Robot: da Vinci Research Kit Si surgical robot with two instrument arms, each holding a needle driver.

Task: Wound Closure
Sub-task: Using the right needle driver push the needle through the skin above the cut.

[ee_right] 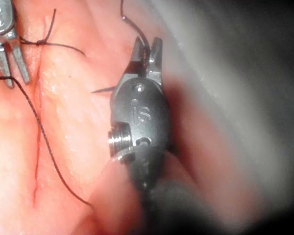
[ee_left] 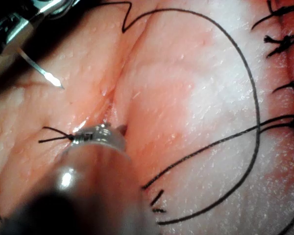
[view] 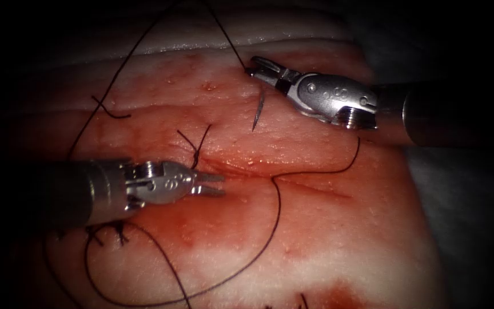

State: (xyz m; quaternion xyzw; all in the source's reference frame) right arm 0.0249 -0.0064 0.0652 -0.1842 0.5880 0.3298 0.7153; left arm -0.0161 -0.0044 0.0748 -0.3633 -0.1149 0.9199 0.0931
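Note:
My right tool (view: pixel 253 67) hovers over the far part of the tissue (view: pixel 315 240), jaws shut on the curved needle (view: pixel 260 106) near its thread end. The needle hangs free, point down and out of the tissue; it also appears in the left wrist view (ee_left: pixel 39 68) and as a tip in the right wrist view (ee_right: pixel 104 90). My left tool (view: pixel 215 184) (ee_right: pixel 17 81) lies at the left end of the cut (view: pixel 310 186), open and holding nothing. The thread (view: pixel 278 217) leaves the tissue at the cut's middle and loops wide across the near tissue.
A tied stitch (view: pixel 195 153) with two tails sits just beyond the left tool's tips. More knotted stitches (view: pixel 121 234) lie near the left shaft. A loose thread end (view: pixel 110 111) rests far left. Red fluid (view: pixel 338 294) stains the near tissue. The tissue's far edge (view: pixel 258 43) is close behind the right tool.

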